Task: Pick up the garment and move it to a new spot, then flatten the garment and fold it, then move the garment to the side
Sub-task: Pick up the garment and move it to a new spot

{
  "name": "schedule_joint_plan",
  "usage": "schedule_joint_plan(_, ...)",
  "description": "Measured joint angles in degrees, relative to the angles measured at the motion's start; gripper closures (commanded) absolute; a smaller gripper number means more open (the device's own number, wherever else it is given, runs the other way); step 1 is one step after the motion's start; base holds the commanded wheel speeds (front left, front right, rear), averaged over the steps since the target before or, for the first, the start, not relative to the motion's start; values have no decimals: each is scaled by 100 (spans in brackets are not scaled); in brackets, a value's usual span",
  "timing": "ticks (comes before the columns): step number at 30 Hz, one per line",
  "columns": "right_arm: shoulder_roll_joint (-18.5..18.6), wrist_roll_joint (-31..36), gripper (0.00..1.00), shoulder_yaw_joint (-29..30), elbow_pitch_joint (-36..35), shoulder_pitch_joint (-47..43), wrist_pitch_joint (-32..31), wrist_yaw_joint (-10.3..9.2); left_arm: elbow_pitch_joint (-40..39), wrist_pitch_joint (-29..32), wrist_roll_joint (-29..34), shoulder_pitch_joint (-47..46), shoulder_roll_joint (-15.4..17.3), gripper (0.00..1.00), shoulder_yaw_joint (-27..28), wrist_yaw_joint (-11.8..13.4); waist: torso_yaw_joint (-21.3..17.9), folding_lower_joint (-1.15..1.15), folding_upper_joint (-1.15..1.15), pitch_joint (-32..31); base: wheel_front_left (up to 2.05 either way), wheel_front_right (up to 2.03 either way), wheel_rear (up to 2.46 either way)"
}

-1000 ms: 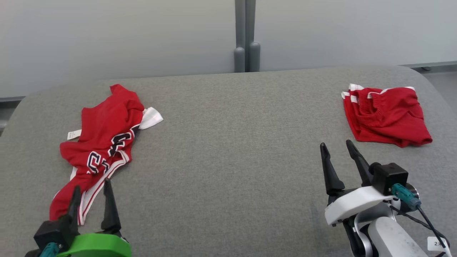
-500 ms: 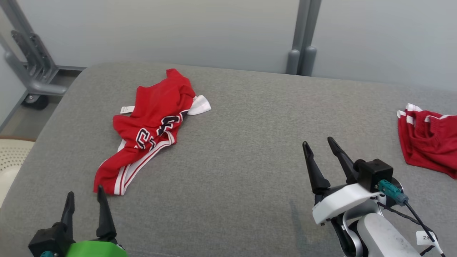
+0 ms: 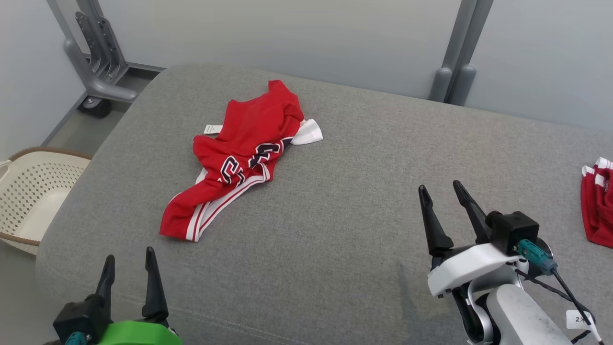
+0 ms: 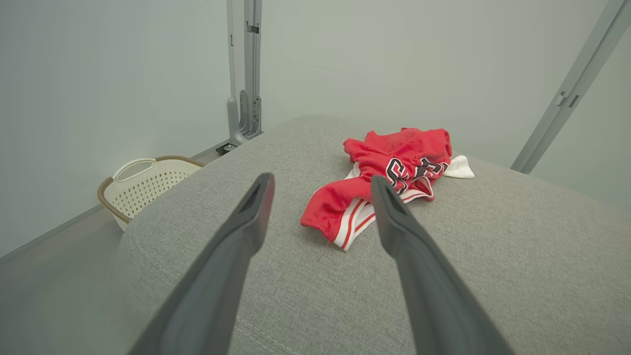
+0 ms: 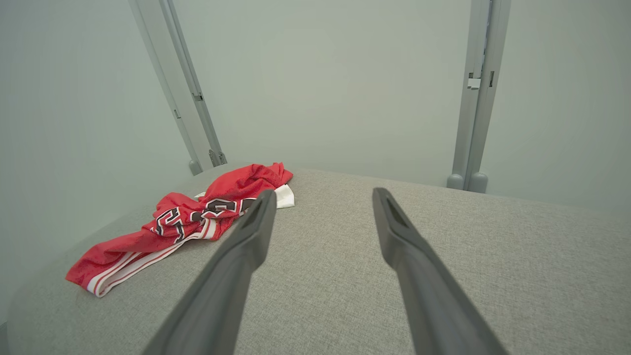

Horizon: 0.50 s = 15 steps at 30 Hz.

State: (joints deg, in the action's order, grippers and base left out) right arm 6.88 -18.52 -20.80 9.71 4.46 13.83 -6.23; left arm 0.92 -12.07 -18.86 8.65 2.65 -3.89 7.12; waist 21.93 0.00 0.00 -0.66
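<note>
Swinging left, the head camera has carried the whole scene across the frame since a second ago, so a basket (image 3: 28, 191) now shows on the floor past the left end of the counter (image 3: 335, 215), and a second red piece (image 3: 598, 206) has slid out to the right edge. On the head view, the garment (image 3: 239, 158), a red jersey with white trim and dark lettering, lies crumpled on the far left part of the counter, a white label (image 3: 210, 129) poking out at its upper left. Down at the lower left sits the left gripper (image 3: 129, 256), fingers spread and holding nothing, near the counter's front edge and clear of the jersey's striped hem. Over at the lower right, the right gripper (image 3: 439, 187) has its fingers spread and empty too, well apart from the garment. Over to the left wrist view: both dark fingers spread wide, the garment (image 4: 409, 148) lying ahead and a little to the right, its hem showing between the tips, and the basket (image 4: 143, 185) off to the left below the counter's rounded corner. On to the right wrist view: fingers parted again, bare grey counter between them, and the garment (image 5: 187, 222) stretched out on the left side of the picture near the counter's edge.
</note>
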Motion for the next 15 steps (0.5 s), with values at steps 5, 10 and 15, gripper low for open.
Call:
schedule_joint_plan(5, 56, 94, 0, 52, -67, 2, -29, -27, 2, 102, 200, -250, 0, 0, -199, 0, -70, 0, 0, 135, 0, 0, 0)
schedule_joint_plan(10, 127, 155, 0, 94, -183, 32, -107, -40, 73, 314, 409, -882, 51, 0, -426, -16, -133, 0, 0, 314, 0, 0, 0)
schedule_joint_plan(15, 260, 256, 0, 109, -292, 211, -240, -41, 396, 628, 553, -1750, 178, 0, -512, -65, -197, 0, 0, 531, 0, 0, 0)
